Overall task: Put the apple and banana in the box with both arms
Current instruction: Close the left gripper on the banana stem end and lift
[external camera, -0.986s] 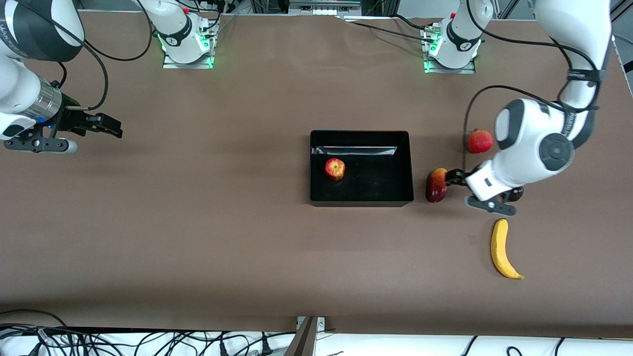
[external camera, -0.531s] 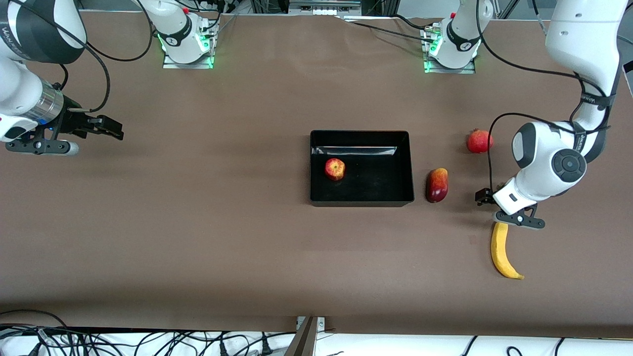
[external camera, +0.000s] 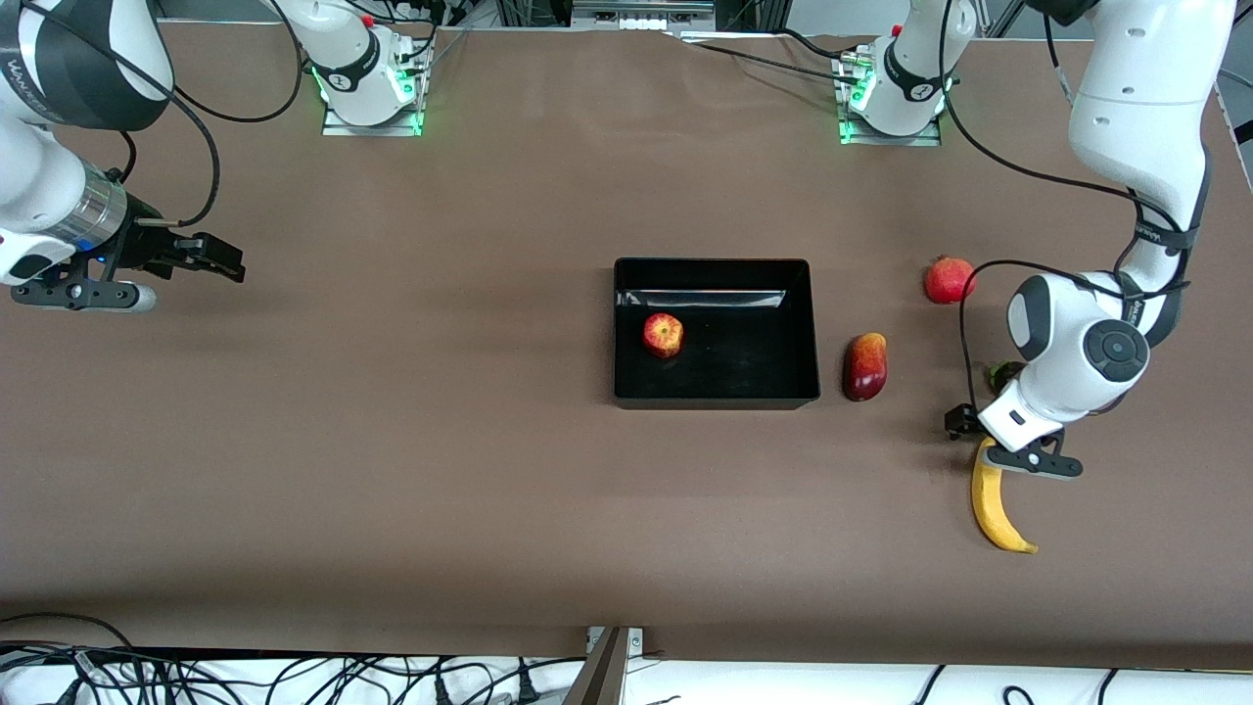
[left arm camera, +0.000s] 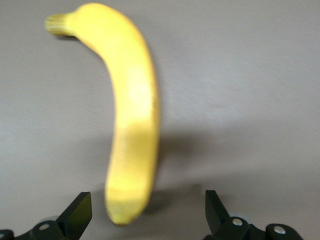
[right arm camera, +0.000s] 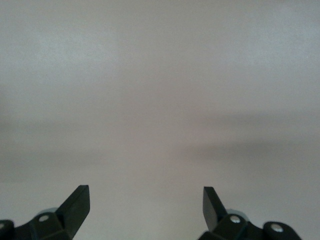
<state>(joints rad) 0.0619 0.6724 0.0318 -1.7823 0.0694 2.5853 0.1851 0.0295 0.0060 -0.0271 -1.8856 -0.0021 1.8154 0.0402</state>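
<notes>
The apple (external camera: 663, 335), red with yellow patches, lies in the black box (external camera: 812, 333) at mid table. The yellow banana (external camera: 994, 504) lies on the table toward the left arm's end, nearer the front camera than the box. My left gripper (external camera: 979, 436) hangs open over the banana's end that points toward the robot bases. In the left wrist view that end of the banana (left arm camera: 132, 115) sits between the spread fingers of the left gripper (left arm camera: 148, 207), untouched. My right gripper (external camera: 220, 259) waits open over bare table at the right arm's end, with nothing between its fingers (right arm camera: 75, 202).
A dark-red and orange mango (external camera: 865, 366) lies beside the box toward the left arm's end. A red pomegranate (external camera: 950, 280) sits farther from the front camera. A small dark fruit (external camera: 1000, 374) peeks out by the left arm's wrist.
The left arm has swung away from the mango and come over the banana's end, fingers still open. The right arm has barely shifted.
</notes>
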